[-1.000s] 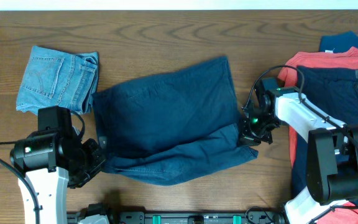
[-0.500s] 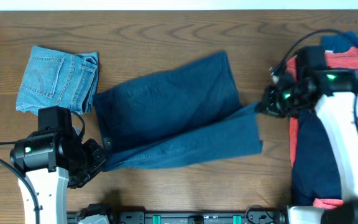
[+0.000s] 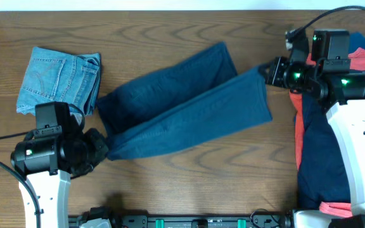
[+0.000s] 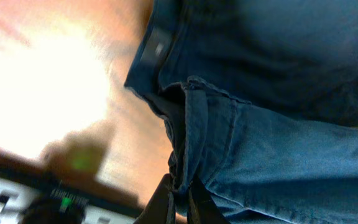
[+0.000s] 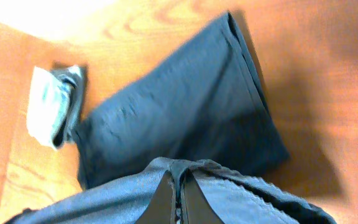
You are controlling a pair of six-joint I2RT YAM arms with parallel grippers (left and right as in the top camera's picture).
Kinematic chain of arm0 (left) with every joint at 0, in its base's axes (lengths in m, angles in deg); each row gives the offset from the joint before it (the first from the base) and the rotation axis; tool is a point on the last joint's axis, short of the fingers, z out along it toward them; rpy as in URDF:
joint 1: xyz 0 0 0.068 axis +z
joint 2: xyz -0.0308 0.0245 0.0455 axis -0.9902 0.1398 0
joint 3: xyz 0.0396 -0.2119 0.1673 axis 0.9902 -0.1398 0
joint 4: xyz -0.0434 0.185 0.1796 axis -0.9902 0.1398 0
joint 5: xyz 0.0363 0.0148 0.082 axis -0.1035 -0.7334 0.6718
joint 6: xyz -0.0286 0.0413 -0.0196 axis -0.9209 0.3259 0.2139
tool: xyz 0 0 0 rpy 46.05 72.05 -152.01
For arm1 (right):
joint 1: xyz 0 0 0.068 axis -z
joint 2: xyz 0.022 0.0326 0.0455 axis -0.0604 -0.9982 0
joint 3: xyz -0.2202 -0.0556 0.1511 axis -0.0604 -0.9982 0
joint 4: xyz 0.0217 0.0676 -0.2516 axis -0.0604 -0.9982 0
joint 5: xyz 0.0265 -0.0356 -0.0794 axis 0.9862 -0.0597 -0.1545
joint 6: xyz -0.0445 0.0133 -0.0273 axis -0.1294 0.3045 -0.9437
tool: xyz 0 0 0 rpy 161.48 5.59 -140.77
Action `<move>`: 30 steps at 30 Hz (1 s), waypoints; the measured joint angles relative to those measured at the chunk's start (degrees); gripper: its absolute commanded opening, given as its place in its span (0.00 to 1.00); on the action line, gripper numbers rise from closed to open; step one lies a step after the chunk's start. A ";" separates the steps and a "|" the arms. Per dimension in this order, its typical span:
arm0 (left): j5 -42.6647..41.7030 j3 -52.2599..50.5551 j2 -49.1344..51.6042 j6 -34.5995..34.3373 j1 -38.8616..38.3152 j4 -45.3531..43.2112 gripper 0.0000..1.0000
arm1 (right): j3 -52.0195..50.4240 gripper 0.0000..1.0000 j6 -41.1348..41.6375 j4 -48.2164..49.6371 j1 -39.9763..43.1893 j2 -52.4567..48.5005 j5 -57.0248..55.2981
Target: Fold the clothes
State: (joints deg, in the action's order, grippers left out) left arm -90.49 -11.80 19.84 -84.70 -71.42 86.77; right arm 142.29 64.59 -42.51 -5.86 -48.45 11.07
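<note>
1. A pair of navy shorts [image 3: 182,107] is seen stretched diagonally across the middle of the wooden tabletop [image 3: 189,190], from lower left to upper right.
2. The left end effector [image 3: 104,148] is closed, its fingers pinched on the lower left corner of the shorts. In the left wrist view a folded, stitched edge of the cloth is gripped between the fingertips.
3. The right end effector [image 3: 265,71] is likewise clamped together on cloth, at the upper right corner of the shorts. In the right wrist view a hemmed edge is held between its fingertips, above the tabletop.
4. The upper layer of the shorts is pulled taut between the two end effectors, while the layer beneath is left lying flat on the tabletop, partly covered.
5. A folded light-blue denim garment [image 3: 59,79] is placed at the upper left, just beside the left end of the shorts.
6. A pile of clothes [image 3: 315,158] in coral-red and navy is found at the right edge, under the right arm and apart from the shorts.
</note>
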 measured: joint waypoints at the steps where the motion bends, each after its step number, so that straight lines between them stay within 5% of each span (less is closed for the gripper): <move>1: -0.17 0.02 0.00 -0.02 -0.09 -1.22 0.06 | 0.02 0.01 0.66 1.60 0.00 -0.26 0.22; 11: 4.04 0.02 1.79 0.00 -0.11 -7.76 0.06 | 0.02 0.01 3.93 10.69 -3.28 -7.76 -1.25; 27: 7.52 0.02 19.02 0.00 -0.20 -22.58 0.08 | 0.00 0.02 5.18 27.23 -4.90 -22.67 -1.40; 30: 9.01 0.02 21.64 0.66 -0.20 -26.67 0.37 | 0.02 0.50 5.46 30.80 -5.22 -25.27 -2.64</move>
State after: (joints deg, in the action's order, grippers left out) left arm -81.49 -11.78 41.48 -84.04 -71.62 60.10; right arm 142.31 70.05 -11.71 -11.08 -73.71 8.42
